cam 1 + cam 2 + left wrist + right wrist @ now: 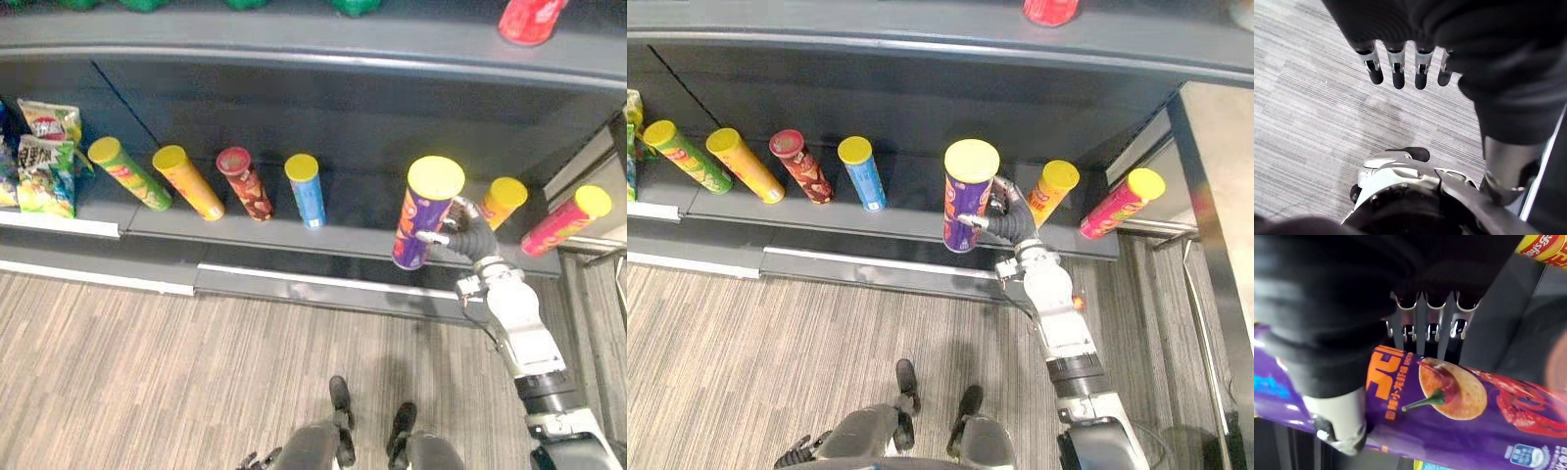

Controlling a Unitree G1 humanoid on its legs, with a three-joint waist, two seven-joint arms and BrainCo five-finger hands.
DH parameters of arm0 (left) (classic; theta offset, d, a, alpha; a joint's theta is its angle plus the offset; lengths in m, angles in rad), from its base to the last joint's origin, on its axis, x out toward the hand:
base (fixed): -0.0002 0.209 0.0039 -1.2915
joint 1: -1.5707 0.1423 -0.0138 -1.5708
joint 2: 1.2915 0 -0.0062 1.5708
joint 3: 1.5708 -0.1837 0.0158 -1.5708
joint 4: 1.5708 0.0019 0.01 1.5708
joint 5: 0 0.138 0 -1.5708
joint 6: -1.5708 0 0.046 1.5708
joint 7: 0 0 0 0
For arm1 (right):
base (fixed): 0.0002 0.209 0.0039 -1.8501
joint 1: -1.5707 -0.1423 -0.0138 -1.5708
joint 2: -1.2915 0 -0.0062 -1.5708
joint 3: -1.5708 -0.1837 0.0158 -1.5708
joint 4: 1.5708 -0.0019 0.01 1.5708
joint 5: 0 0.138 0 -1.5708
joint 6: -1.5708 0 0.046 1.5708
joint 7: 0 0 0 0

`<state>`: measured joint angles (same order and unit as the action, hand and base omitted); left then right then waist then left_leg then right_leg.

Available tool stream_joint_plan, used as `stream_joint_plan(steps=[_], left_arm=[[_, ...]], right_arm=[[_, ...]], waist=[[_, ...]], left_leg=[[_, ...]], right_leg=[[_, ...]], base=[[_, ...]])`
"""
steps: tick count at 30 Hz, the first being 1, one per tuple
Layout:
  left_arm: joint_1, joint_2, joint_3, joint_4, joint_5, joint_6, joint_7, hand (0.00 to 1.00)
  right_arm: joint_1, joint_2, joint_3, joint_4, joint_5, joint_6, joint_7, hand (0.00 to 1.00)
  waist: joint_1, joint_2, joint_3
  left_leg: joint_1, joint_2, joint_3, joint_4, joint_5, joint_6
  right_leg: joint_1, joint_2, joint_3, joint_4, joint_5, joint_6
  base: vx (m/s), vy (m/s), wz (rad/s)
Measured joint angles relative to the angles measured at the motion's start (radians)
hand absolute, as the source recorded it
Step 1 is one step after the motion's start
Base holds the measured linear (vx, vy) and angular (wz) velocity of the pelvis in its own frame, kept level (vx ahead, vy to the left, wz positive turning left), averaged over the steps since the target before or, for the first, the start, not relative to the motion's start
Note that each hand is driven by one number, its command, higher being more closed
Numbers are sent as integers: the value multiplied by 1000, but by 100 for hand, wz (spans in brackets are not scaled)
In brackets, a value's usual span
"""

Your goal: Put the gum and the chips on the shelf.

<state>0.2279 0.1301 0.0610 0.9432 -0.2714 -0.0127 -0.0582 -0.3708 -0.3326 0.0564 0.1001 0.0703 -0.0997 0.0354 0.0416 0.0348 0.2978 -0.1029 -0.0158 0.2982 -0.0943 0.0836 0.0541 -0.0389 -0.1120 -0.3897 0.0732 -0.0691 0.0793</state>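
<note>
Cans [307,191] in row on shelf [355,223]

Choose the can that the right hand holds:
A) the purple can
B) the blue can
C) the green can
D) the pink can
A: the right hand has its fingers curled round the purple can, which has a yellow lid.

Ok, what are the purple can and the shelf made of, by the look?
Purple can, held in the right hand: probably a cardboard tube under glossy printed wrap, given its sheen; yellow lid looks like plastic. Shelf: dark grey, smooth, likely painted metal, its front lip faintly reflective.
</note>
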Motion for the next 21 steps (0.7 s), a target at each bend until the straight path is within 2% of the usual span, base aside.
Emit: stream_joint_plan(steps=[9, 15, 17, 21], left_arm=[[-62, 16, -57, -29, -40, -6, -28, 0], [-78, 17, -75, -37, -43, -22, -26, 0], [-79, 18, -83, -45, -73, -22, -26, 0], [-89, 18, -105, -52, -82, -21, -25, 0]], right_arm=[[-177, -4, 55, 40, -33, -17, -62, 100], [-226, -4, 76, 79, -35, -17, -125, 100], [-250, -4, 76, 89, -55, -21, -151, 100], [-282, -4, 77, 136, -73, -35, -199, 100]], waist=[[16, 38, 100], [17, 56, 130], [17, 62, 135], [28, 82, 149]], left_leg=[[-68, 8, -14, 55, -1, -3], [-110, 8, -37, 65, 5, -2], [-130, 8, -39, 63, 13, -7], [-141, 8, -47, 61, 23, -2]], right_leg=[[-73, -14, 5, 83, -29, -21], [-130, -26, -6, 150, -54, -29], [-154, -29, -9, 164, -55, -31], [-169, -31, -15, 180, -59, -33]], base=[[12, -17, 7], [-28, -23, 9], [-11, -23, 8], [17, -27, 6]])
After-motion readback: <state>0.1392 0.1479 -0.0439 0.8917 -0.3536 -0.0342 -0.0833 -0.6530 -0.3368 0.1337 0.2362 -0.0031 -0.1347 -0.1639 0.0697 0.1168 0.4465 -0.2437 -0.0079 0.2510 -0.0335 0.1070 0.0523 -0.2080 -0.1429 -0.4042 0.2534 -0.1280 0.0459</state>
